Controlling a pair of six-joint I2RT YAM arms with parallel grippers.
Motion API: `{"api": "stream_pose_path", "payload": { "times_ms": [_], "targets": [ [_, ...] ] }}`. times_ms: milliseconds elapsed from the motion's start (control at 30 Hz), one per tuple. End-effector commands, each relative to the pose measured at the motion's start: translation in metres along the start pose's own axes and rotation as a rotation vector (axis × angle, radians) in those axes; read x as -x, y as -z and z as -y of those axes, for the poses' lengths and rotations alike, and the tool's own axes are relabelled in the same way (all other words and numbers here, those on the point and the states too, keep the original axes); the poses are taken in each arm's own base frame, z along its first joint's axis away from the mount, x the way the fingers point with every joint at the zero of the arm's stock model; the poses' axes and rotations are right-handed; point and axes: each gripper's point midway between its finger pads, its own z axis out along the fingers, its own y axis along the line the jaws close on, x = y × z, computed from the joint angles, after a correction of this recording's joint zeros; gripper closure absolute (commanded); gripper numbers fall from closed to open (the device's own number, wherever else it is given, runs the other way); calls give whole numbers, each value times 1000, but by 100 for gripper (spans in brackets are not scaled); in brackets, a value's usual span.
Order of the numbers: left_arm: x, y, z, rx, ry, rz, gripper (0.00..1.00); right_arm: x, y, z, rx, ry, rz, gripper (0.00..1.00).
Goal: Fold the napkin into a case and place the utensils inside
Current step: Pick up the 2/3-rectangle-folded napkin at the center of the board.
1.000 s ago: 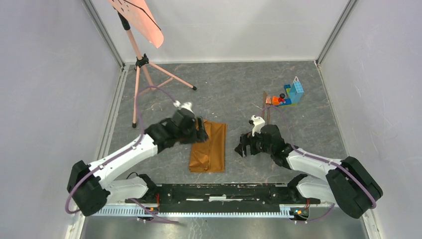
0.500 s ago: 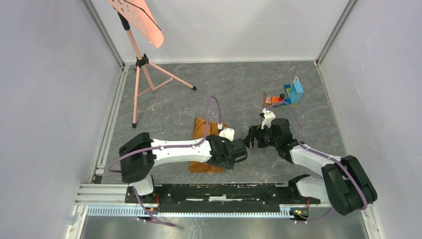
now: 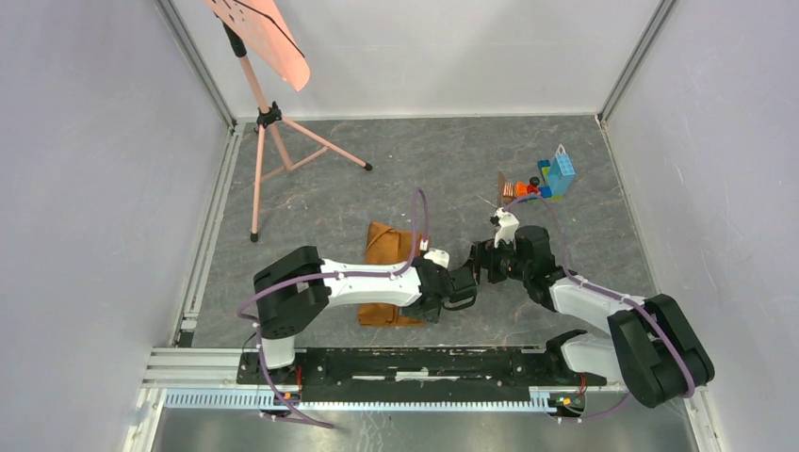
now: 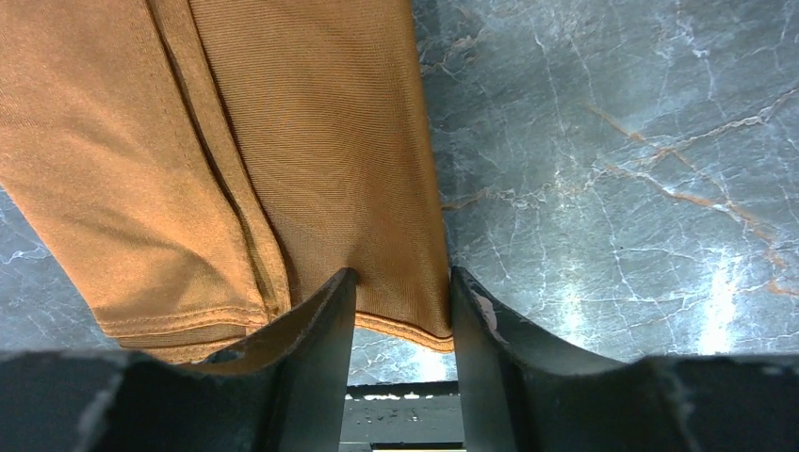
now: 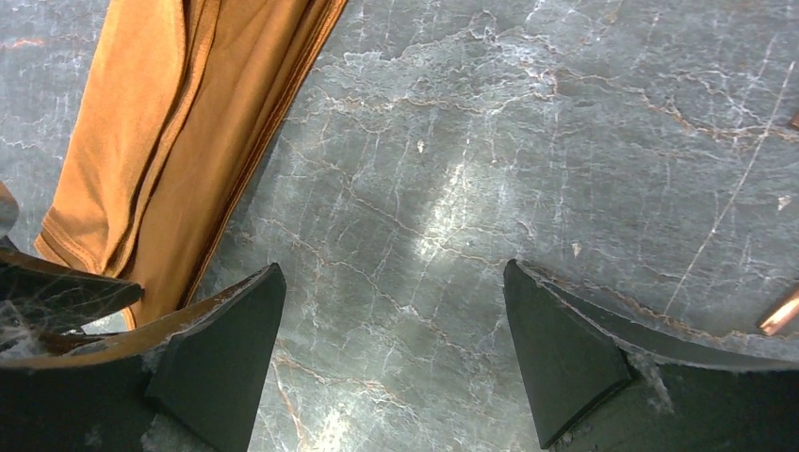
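Napkin hem first: your left fingers stand narrowly apart astride the hem at one corner and are not yet pinching. Bring them lower until every layer sits between them before you squeeze, or you'll likely lift only the top ply. Your right fingers are spread wide and empty over bare surface, just beside its right edge. It lies mid-surface between the arms, a rust satin cloth folded into a long layered strip with stitched hems.
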Motion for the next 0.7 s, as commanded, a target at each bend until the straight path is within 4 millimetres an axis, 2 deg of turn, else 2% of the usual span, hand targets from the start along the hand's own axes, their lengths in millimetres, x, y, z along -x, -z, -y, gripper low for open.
{"api": "stream_pose_path", "payload": {
  "times_ms": [0,133,267,400,533,667],
  "targets": [
    [0,-5,5,-23,23,-1,54,-12,0,-5,41,-20,-35,7],
    [-8,-17,1,-44,42,-29,63,-14,-1,-11,72,-34,-34,7],
    [-9,-19,-5,-45,42,-21,73,-19,-5,-16,106,-33,-61,8],
    [-3,-10,-7,-67,35,5,95,-24,-13,-28,157,-36,-96,7],
    [4,6,-8,-126,49,43,98,-13,-20,-51,239,-86,-59,2],
    [6,17,-7,-180,66,60,98,-3,-29,-69,275,-169,-18,2]
  ]
}}
